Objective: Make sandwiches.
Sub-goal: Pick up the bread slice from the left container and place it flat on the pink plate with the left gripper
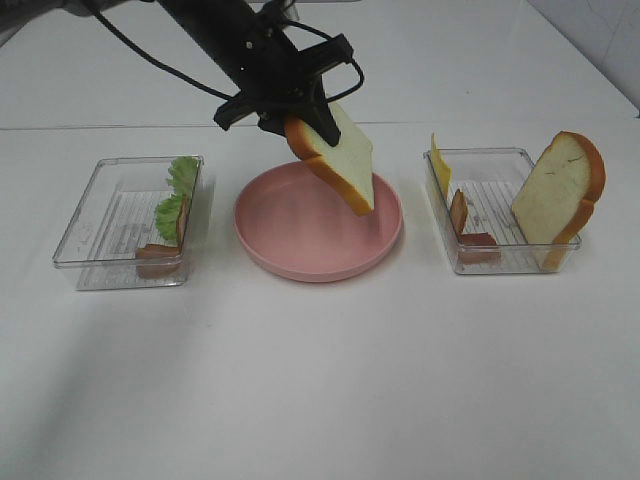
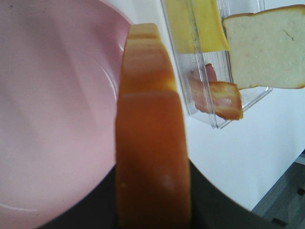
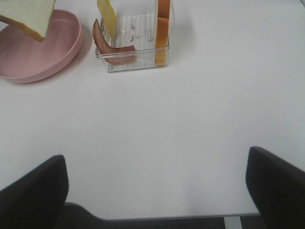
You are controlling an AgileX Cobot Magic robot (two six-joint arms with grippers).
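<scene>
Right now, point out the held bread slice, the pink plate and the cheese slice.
held bread slice (image 1: 348, 160): exterior high view, its white face.
pink plate (image 1: 285, 225): exterior high view, bare inner floor.
cheese slice (image 1: 440, 168): exterior high view, its yellow flat side.

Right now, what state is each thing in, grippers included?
left gripper, shut on the held bread slice
held bread slice, tilted in the air above the pink plate
pink plate, nothing on it
second bread slice, on edge, leaning in the right box
cheese slice, upright in the right box
lettuce, upright in the left box
bacon strips, leaning in both boxes
right gripper, open above bare table
</scene>
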